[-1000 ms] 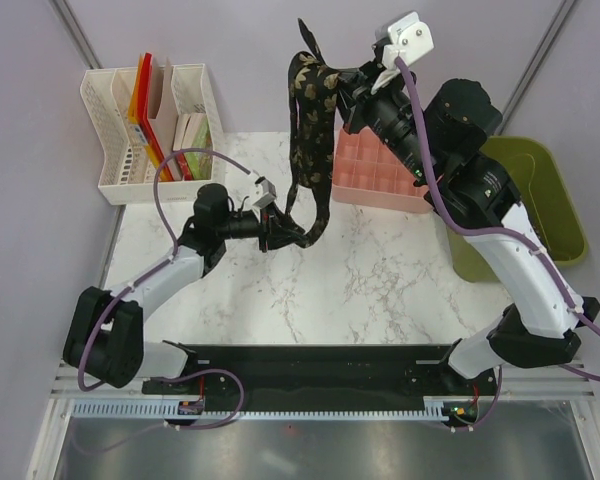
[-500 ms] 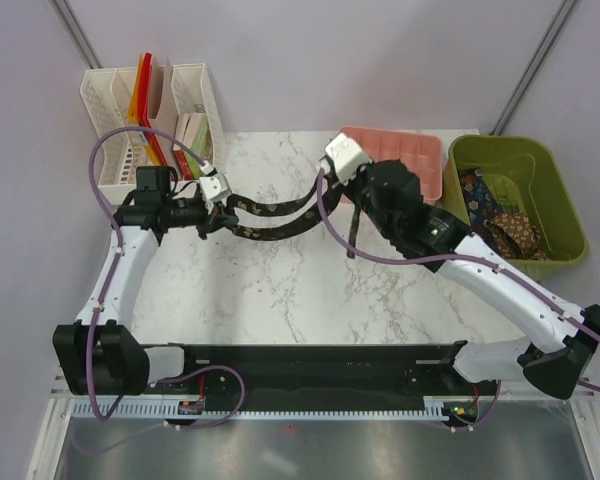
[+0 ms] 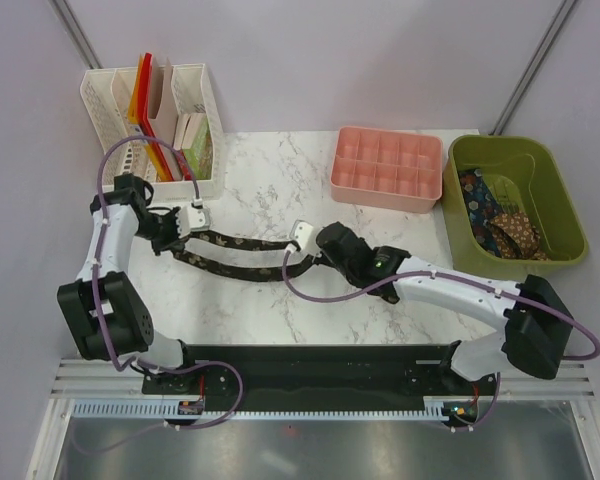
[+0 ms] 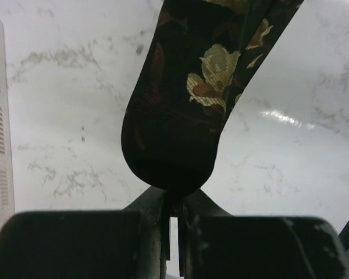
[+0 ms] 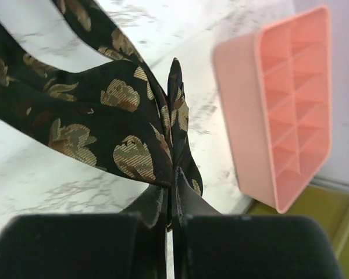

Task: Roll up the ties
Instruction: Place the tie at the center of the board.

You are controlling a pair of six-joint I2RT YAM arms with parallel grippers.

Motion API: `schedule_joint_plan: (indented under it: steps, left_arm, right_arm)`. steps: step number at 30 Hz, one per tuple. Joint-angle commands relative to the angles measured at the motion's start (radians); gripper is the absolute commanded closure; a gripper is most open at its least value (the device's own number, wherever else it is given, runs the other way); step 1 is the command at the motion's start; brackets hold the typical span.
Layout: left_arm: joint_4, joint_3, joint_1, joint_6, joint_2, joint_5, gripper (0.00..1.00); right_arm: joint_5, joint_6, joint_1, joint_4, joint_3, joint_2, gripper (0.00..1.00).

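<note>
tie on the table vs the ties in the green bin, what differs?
The table tie is stretched out, doubled over; the bin ties lie bunched in the green bin. The left gripper and right gripper pinch the table tie, one at each end; nothing touches the bin ties. Shared: dark patterned fabric.

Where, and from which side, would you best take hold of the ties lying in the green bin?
Probably pinch a raised fold of the crumpled ties from straight above: the walls of the green bin block a sideways approach, and the heap lies low inside.
</note>
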Motion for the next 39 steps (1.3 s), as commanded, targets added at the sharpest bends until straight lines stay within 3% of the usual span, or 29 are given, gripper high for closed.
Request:
schedule_joint_plan:
  steps: [1, 6, 7, 10, 13, 17, 21, 24, 28, 34, 39]
  left_arm:
    - [0.029, 0.039, 0.1, 0.173, 0.052, -0.099, 0.97]
    - [0.127, 0.03, 0.174, 0.213, 0.08, -0.116, 0.98]
    - [0.135, 0.028, 0.185, 0.216, 0.089, -0.113, 0.98]
    - [0.129, 0.013, 0.226, 0.253, 0.095, -0.101, 0.94]
    - [0.099, -0.036, 0.258, 0.322, 0.083, -0.084, 0.83]
    - [0.066, -0.078, 0.268, 0.354, 0.069, -0.081, 0.69]
    - [-0.002, -0.052, 0.272, 0.34, 0.072, -0.056, 0.48]
    - [-0.048, -0.014, 0.277, 0.313, 0.074, -0.021, 0.42]
    - [-0.129, -0.006, 0.278, 0.32, 0.057, 0.056, 0.33]
    - [-0.111, -0.101, 0.252, 0.265, 0.023, 0.103, 0.34]
    - [0.006, -0.15, 0.209, 0.124, 0.021, 0.101, 0.38]
  right_arm:
    - [-0.031, -0.008, 0.08, 0.057, -0.021, 0.049, 0.99]
    - [-0.092, -0.008, 0.183, 0.052, -0.013, 0.133, 0.86]
    - [-0.109, -0.012, 0.19, 0.038, -0.021, 0.13, 0.72]
    - [-0.193, -0.032, 0.197, -0.04, -0.042, 0.092, 0.45]
    - [-0.295, -0.052, 0.166, -0.138, -0.067, -0.005, 0.29]
    - [-0.464, -0.063, -0.011, -0.313, -0.039, -0.069, 0.14]
    - [-0.58, -0.106, -0.124, -0.444, -0.009, -0.048, 0.13]
    - [-0.61, -0.088, -0.126, -0.453, -0.022, -0.021, 0.18]
    - [-0.612, -0.057, -0.147, -0.389, -0.056, 0.067, 0.3]
    - [-0.574, -0.084, -0.267, -0.327, -0.049, 0.246, 0.47]
    - [-0.538, -0.143, -0.352, -0.33, -0.047, 0.283, 0.54]
